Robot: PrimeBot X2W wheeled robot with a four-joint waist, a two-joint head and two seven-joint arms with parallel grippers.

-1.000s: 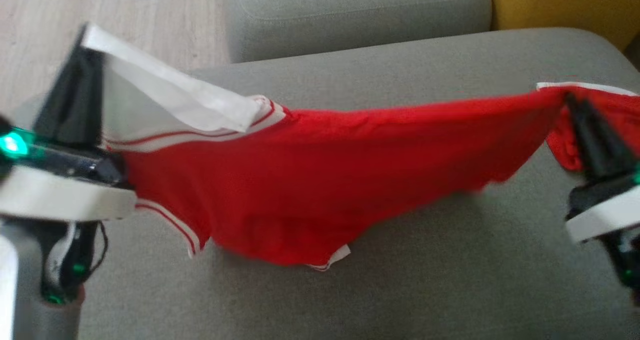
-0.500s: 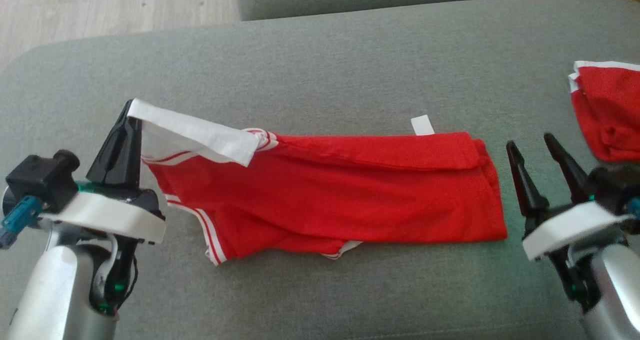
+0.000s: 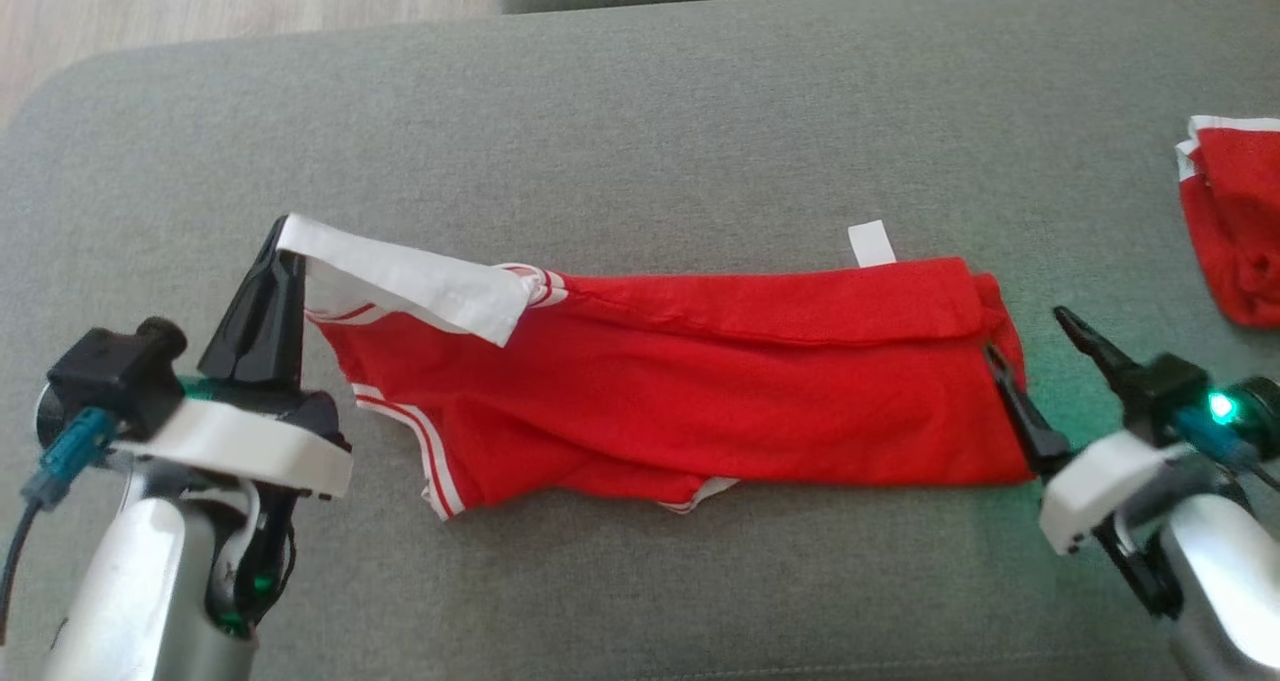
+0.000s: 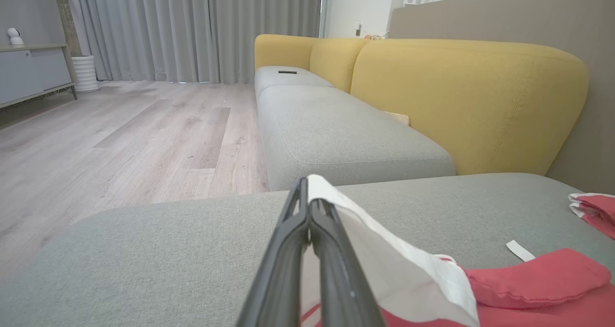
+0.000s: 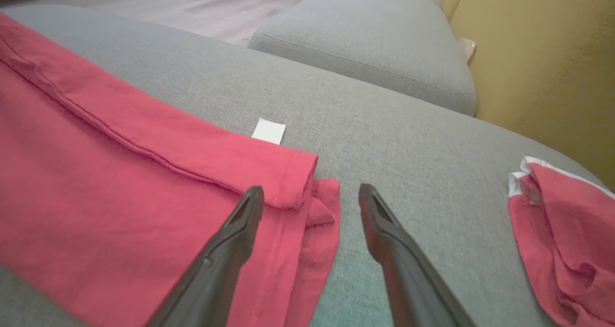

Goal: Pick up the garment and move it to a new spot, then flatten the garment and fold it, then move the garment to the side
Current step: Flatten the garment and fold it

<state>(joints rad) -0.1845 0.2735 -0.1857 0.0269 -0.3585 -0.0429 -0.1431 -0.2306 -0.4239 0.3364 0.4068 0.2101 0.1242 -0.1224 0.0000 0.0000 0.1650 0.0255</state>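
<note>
Jaws of the left gripper [image 3: 283,236] are pressed together on the white edge of the red garment [image 3: 700,381], holding that corner raised off the grey sofa cushion [image 3: 640,111]. From these jaws the rest of the garment runs toward the right gripper [image 3: 1025,333], lying on the cushion as a long folded strip. Jaws of the right gripper stand wide apart and grip nothing: one fingertip is over the garment's end, the other over bare cushion just beside it, with the hem between them. Whether either fingertip touches the cloth cannot be told. A small white label [image 3: 871,242] pokes out past the garment's far edge, near the right jaws. A second red cloth [image 3: 1235,221] lies well apart, outboard of the right gripper.
</note>
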